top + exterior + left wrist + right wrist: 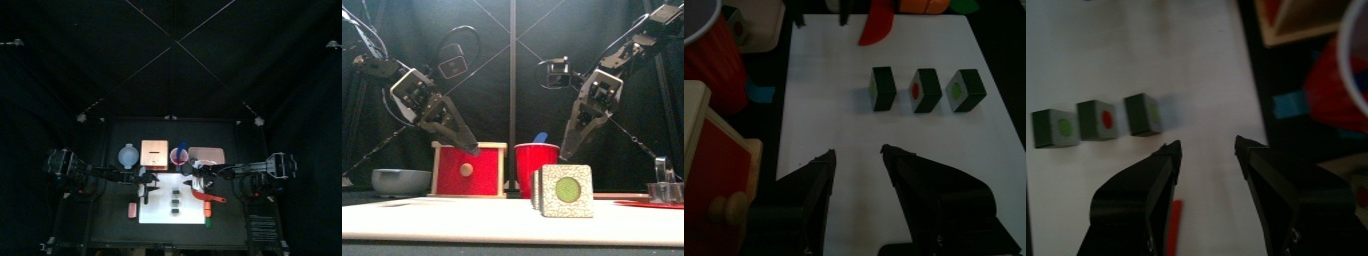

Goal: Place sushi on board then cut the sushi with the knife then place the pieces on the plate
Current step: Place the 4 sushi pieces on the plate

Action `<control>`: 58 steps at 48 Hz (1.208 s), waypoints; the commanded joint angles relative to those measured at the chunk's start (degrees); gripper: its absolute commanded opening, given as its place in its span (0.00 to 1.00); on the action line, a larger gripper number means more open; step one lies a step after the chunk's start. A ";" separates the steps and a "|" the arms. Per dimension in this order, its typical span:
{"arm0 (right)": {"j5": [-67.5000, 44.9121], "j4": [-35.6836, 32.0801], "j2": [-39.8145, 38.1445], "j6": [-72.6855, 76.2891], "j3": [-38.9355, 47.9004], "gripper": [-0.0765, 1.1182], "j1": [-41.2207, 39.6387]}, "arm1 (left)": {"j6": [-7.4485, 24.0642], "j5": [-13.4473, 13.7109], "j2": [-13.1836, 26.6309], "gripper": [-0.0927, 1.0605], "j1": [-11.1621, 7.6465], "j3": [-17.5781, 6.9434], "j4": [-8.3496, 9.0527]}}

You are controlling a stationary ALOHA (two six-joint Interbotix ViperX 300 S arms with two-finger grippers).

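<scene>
The white board (167, 228) lies at the front middle of the table, and behind it a row runs left to right: bowl (127, 155), box (154, 153), red cup (178, 155), pink tray (207, 155). The tray holds a piece of sushi.

The left gripper (858, 153) hangs over the board's back left part with its jaws spread wide and nothing between them. The right gripper (1208, 143) hangs over the back right part, likewise wide and empty.

The rest of the sushi (926, 89) stands on the board as three separate pieces in a short row, with small gaps between them. One shows a red centre, another a green one. The red knife (878, 22) lies flat on the board's right side, apart from the pieces. The blue knife (540, 138) sticks up out of the cup.
</scene>
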 commanded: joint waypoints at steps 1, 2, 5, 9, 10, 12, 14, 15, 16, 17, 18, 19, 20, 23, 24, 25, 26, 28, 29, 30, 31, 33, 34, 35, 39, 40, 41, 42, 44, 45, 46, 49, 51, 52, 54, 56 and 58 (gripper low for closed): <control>-0.97 0.62 0.88 0.00 -2.55 0.76 2.55 | -0.09 -0.26 -0.97 0.78 0.18 -1.05 -0.26; -1.05 0.79 1.23 0.00 -2.72 0.76 2.99 | -0.09 -0.26 -0.97 0.78 0.18 -1.05 -0.26; -1.58 1.32 2.46 0.00 -3.52 0.76 4.04 | -0.09 -0.26 -0.97 0.78 0.09 -1.05 -0.44; -2.55 1.93 4.22 -0.09 -4.66 0.76 5.54 | -0.09 -0.26 -0.97 0.78 0.00 -1.05 -0.70; -2.72 1.93 4.57 -0.09 -4.92 0.76 5.80 | -0.09 -0.26 -0.97 0.78 0.00 -1.05 -0.70; -2.81 2.02 5.27 -0.09 -5.45 0.76 6.24 | -0.09 -0.26 -0.97 0.78 -0.09 -0.97 -0.79; -2.99 2.11 5.98 -0.09 -5.89 0.76 6.59 | -0.09 -0.26 -0.97 0.78 -0.09 -1.05 -0.79; -2.99 2.11 6.33 -0.09 -6.15 0.76 6.68 | -0.09 -0.26 -0.97 0.78 -0.09 -0.97 -0.79; -3.08 2.11 6.68 -0.09 -6.42 0.76 6.77 | -0.09 -0.26 -0.97 0.78 -0.09 -1.05 -0.88; -3.08 2.11 6.94 -0.09 -6.59 0.76 6.86 | -0.09 -0.26 -0.97 0.78 -0.09 -0.97 -0.79; -3.08 2.11 7.38 -0.09 -6.86 0.76 7.03 | -0.09 -0.26 -0.97 0.78 -0.09 -1.05 -0.79; -3.08 2.11 7.73 -0.09 -7.03 0.76 7.03 | -0.09 -0.26 -0.97 0.78 -0.09 -0.97 -0.88; -3.08 2.11 8.09 -0.09 -7.21 0.76 7.12 | -0.09 -0.26 -0.97 0.78 -0.09 -1.05 -0.79; -3.08 2.02 9.05 -0.09 -7.73 0.76 7.12 | 0.00 -0.26 -0.97 0.78 0.00 -0.97 -0.79; -3.08 1.93 9.32 -0.09 -7.82 0.76 7.03 | -0.09 -0.26 -0.97 0.78 -0.09 -0.97 -0.79; -3.08 1.85 9.67 -0.09 -7.91 0.76 7.03 | -0.09 -0.26 -0.97 0.78 -0.09 -0.97 -0.88; -3.08 1.76 9.84 -0.09 -8.00 0.76 7.03 | -0.09 -0.26 -0.97 0.78 -0.09 -0.88 -0.79; -3.25 1.67 10.55 -0.09 -8.17 0.76 6.77 | -0.09 -0.26 -0.97 0.78 -0.09 -0.79 -0.79; -3.34 1.58 10.81 -0.09 -8.26 0.76 6.77 | -0.09 -0.26 -0.97 0.78 -0.09 -0.79 -0.79; -3.43 1.58 11.07 -0.18 -8.35 0.76 6.77 | -0.09 -0.26 -0.97 0.78 -0.09 -0.79 -0.88; -3.60 1.58 11.34 -0.18 -8.44 0.76 6.77 | -0.09 -0.26 -0.97 0.78 0.00 -0.70 -0.88; -3.87 1.58 11.78 -0.18 -8.61 0.76 6.77 | -0.09 -0.26 -0.97 0.78 -0.09 -0.70 -0.79; -3.96 1.49 11.95 -0.18 -8.61 0.76 6.77 | -0.09 -0.26 -0.97 0.78 -0.09 -0.79 -0.88; -4.13 1.49 12.13 -0.18 -8.70 0.75 6.77 | -0.09 -0.26 -0.97 0.78 -0.09 -0.70 -0.88; -4.39 1.14 12.74 -0.18 -8.70 0.75 6.77 | 0.00 -0.26 -0.97 0.78 -0.09 -0.62 -0.79; -4.39 0.97 12.92 -0.26 -8.70 0.74 6.77 | 0.00 -0.26 -0.97 0.78 -0.09 -0.62 -0.79; -4.39 0.79 13.01 -0.18 -8.61 0.74 6.77 | 0.00 -0.26 -0.97 0.78 -0.09 -0.53 -0.79; -4.39 0.70 13.10 -0.18 -8.61 0.73 6.77 | 0.00 -0.18 -0.97 0.78 0.00 -0.53 -0.79; -4.48 0.53 13.27 -0.09 -8.61 0.71 6.68 | -0.09 -0.26 -0.97 0.78 -0.09 -0.53 -0.79; -4.48 0.53 13.36 -0.09 -8.61 0.70 6.68 | -0.09 -0.26 -0.97 0.78 0.00 -0.53 -0.79; -4.39 0.53 13.45 -0.09 -8.61 0.68 6.77 | -0.09 -0.26 -0.97 0.78 0.00 -0.53 -0.79; -4.48 0.62 13.54 -0.09 -8.61 0.61 6.68 | 0.00 -0.26 -0.97 0.78 0.09 -0.53 -0.79; -4.39 0.70 13.45 0.00 -8.53 0.57 6.59 | 0.00 -0.26 -0.97 0.78 0.09 -0.53 -0.79; -4.48 0.88 13.18 0.00 -8.44 0.56 6.50 | 0.00 -0.26 -0.97 0.78 0.09 -0.53 -0.88; -4.39 0.97 12.74 0.00 -8.17 0.53 6.24 | 0.00 -0.26 -0.97 0.78 0.09 -0.53 -0.88; -4.13 1.14 11.60 0.00 -7.73 0.52 5.63 | 0.00 -0.18 -0.97 0.78 0.09 -0.53 -0.88; -3.96 1.14 10.37 0.00 -7.12 0.52 5.01 | 0.00 -0.26 -0.97 0.78 0.09 -0.53 -0.88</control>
